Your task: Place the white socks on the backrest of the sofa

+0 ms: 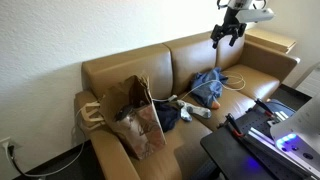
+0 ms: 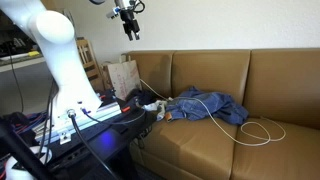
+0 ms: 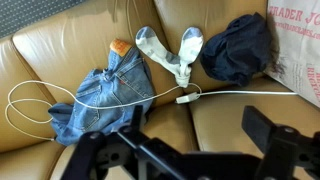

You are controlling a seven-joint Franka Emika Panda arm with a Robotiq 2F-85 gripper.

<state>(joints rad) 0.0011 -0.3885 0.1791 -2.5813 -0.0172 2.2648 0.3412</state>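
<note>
The white socks (image 3: pixel 170 50) lie crossed on the brown leather sofa seat between blue jeans and a dark garment. They also show in both exterior views (image 1: pixel 193 110) (image 2: pixel 155 108). My gripper (image 3: pixel 180 150) is open and empty, high above the seat. In the exterior views (image 1: pixel 226 34) (image 2: pixel 130 26) it hangs at about the height of the sofa backrest (image 1: pixel 200 55) (image 2: pixel 210 70) or above it. The socks are well below the fingers and nothing touches them.
Blue jeans (image 3: pixel 110 90) (image 2: pixel 205 105) and a dark garment (image 3: pixel 238 48) lie beside the socks. A white cable (image 3: pixel 30 100) with a plug loops across the seat. A Trader Joe's paper bag (image 1: pixel 135 115) (image 3: pixel 300 50) stands on the sofa. A black stand (image 2: pixel 90 125) is in front.
</note>
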